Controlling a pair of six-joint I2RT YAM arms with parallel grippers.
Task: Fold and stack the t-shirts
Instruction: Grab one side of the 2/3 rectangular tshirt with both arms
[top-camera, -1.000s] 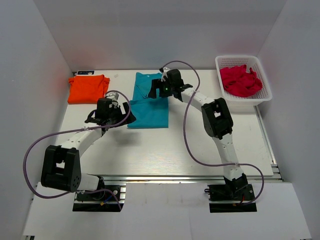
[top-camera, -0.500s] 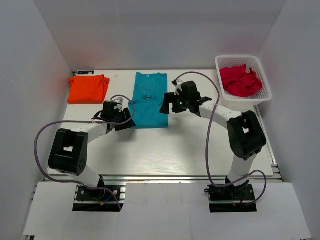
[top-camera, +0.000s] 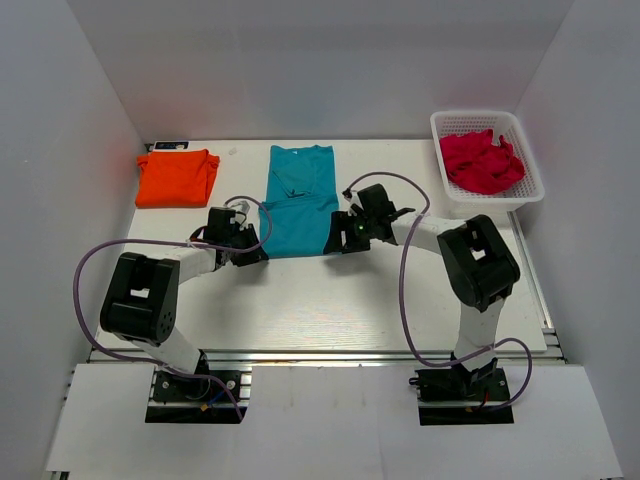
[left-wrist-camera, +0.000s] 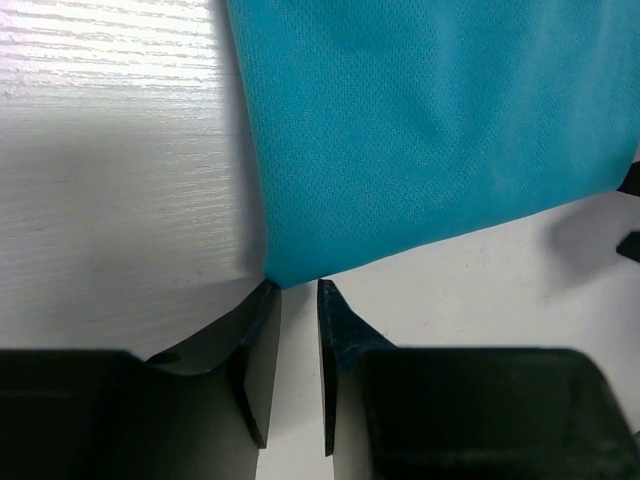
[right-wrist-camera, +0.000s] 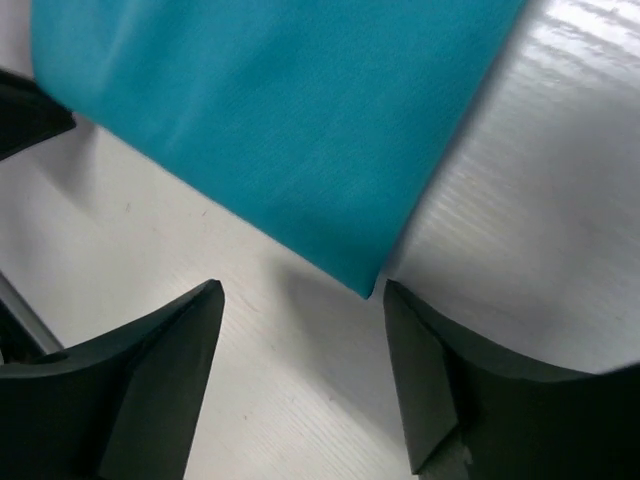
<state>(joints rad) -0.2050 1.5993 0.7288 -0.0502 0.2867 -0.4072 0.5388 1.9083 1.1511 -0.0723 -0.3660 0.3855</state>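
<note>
From above, the teal t-shirt (top-camera: 298, 200) lies flat at the middle-back of the desk (top-camera: 400, 300). The folded orange t-shirt (top-camera: 178, 177) is to its left, and a white basket (top-camera: 478, 115) of red cloth (top-camera: 480, 160) sits far right. The left pincer (top-camera: 250, 254) and right pincer (top-camera: 335, 244) sit at the teal shirt's two near corners, too small there to judge. The wrist views settle it: the left is narrow, a slit of desk between its fingers (left-wrist-camera: 262, 340), the corner just at the tips. The right stands wide, its corner lying loose between its fingers (right-wrist-camera: 175, 350).
</note>
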